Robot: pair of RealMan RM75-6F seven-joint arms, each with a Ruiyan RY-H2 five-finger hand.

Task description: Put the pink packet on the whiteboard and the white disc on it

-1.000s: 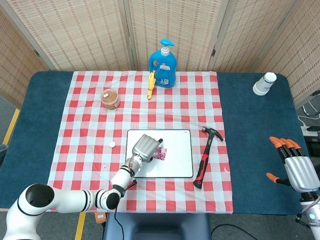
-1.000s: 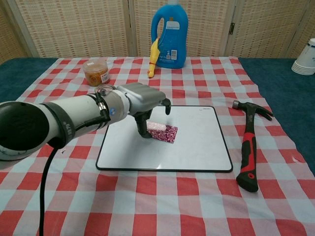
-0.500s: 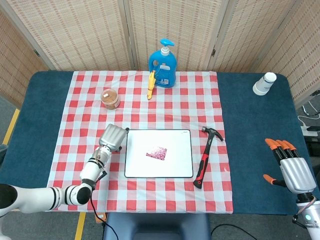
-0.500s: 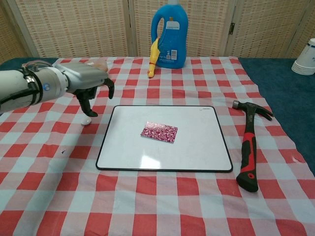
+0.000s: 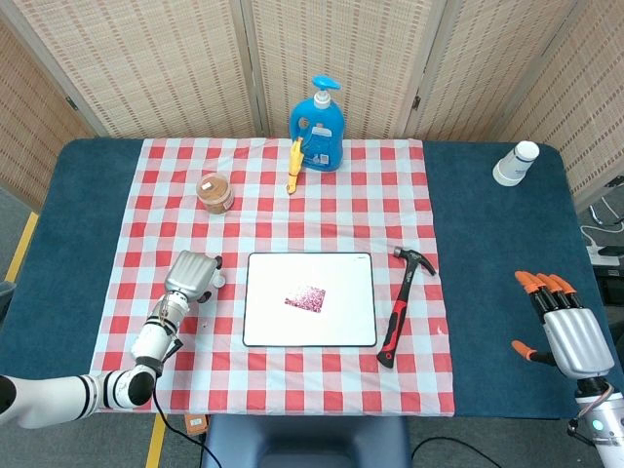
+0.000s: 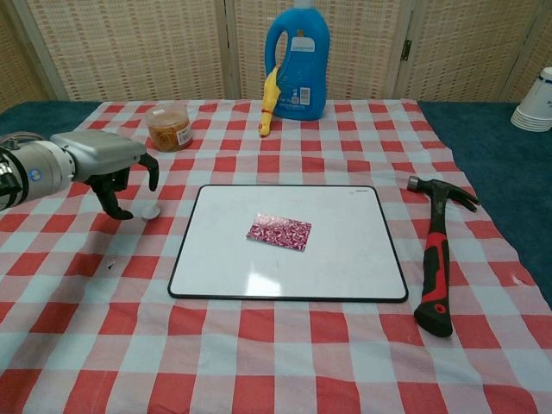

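I see one pink packet (image 6: 279,233) lying flat near the middle of the one whiteboard (image 6: 345,259), at the centre of the chest view. The single white disc (image 6: 151,210) sits on the checked tablecloth (image 6: 259,354), just left of the whiteboard's upper left corner and off the board.

My left hand (image 6: 108,164) hangs over the cloth at the left of the frame, right beside the disc; its fingers curl downward and grasp nothing, and I cannot tell whether a fingertip touches the disc. My right hand (image 5: 565,331) shows only in the head view, at the lower right edge over the blue table (image 5: 487,292), fingers spread and empty.

Right of the board lies one hammer (image 6: 435,259) with a red and black handle. Along the top of the cloth I count one blue detergent bottle (image 6: 297,60), one yellow rubber chicken (image 6: 271,99) leaning against it, and one small jar (image 6: 168,127). One stack of paper cups (image 5: 514,163) stands at the upper right.
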